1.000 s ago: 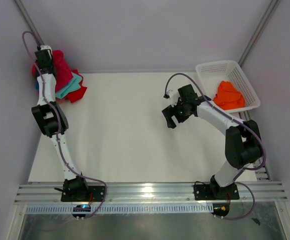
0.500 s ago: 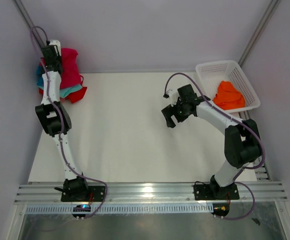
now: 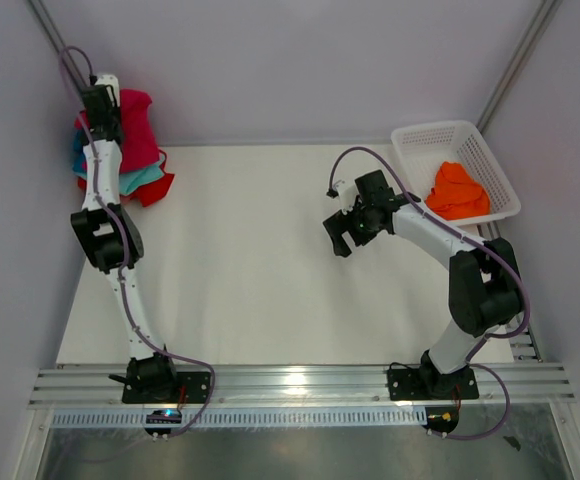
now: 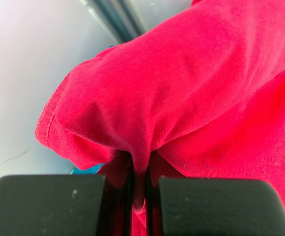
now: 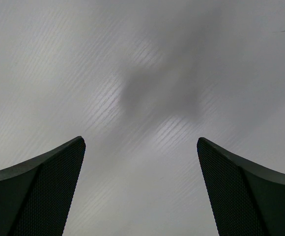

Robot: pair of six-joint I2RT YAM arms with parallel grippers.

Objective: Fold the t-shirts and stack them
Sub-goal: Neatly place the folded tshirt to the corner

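Observation:
A crimson t-shirt (image 3: 140, 130) hangs bunched at the far left corner, lifted above a pile of teal (image 3: 142, 180), blue and red t-shirts (image 3: 158, 190). My left gripper (image 3: 100, 105) is shut on a fold of that crimson cloth (image 4: 182, 98); in the left wrist view the fabric is pinched between the dark fingers (image 4: 54, 206). An orange t-shirt (image 3: 457, 191) lies in the white basket (image 3: 420, 140) at the far right. My right gripper (image 3: 338, 236) hovers open over bare table right of centre, nothing between its fingers (image 5: 39, 191).
The white table top (image 3: 260, 270) spreads between the arms. Grey walls and metal frame posts (image 3: 55, 40) close in behind the left pile. An aluminium rail (image 3: 300, 385) runs along the near edge, where both arm bases are bolted.
The left gripper rose and shifted slightly right with the crimson t-shirt, drawing it up off the pile; it is still moving. The right arm has stayed still.

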